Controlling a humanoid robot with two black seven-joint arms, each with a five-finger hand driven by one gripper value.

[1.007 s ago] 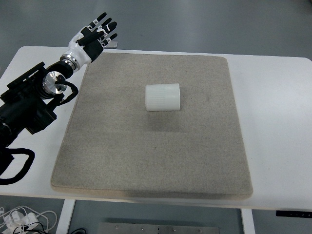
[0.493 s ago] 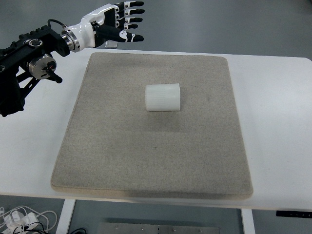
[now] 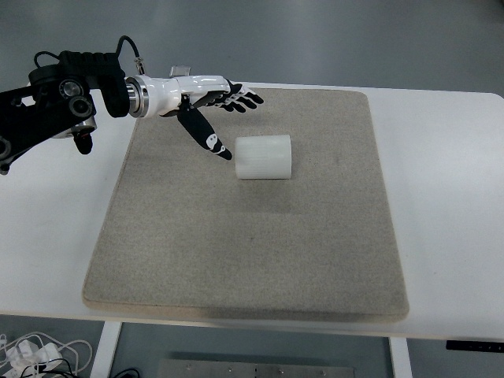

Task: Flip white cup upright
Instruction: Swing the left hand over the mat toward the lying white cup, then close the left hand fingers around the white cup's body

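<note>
Top view: my left hand (image 3: 209, 110), fingers spread and empty, nears the white cup (image 3: 264, 157). It lies sideways mid-mat (image 3: 236, 252) (looks light, rigid); I'd wrap its ribbed wall.

A white table (image 3: 449, 197) fills most of the view, with a grey-beige mat (image 3: 252, 252) covering its middle (edges slightly rounded). Beyond the tabletop's far edge lies a smooth grey floor (image 3: 354, 39). White cables (image 3: 35, 354) lie below the near-left corner.

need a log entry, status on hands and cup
Left hand open, beside the cup, not touching. White cup on its side on the mat. Right hand out of view. Nothing in the way.
</note>
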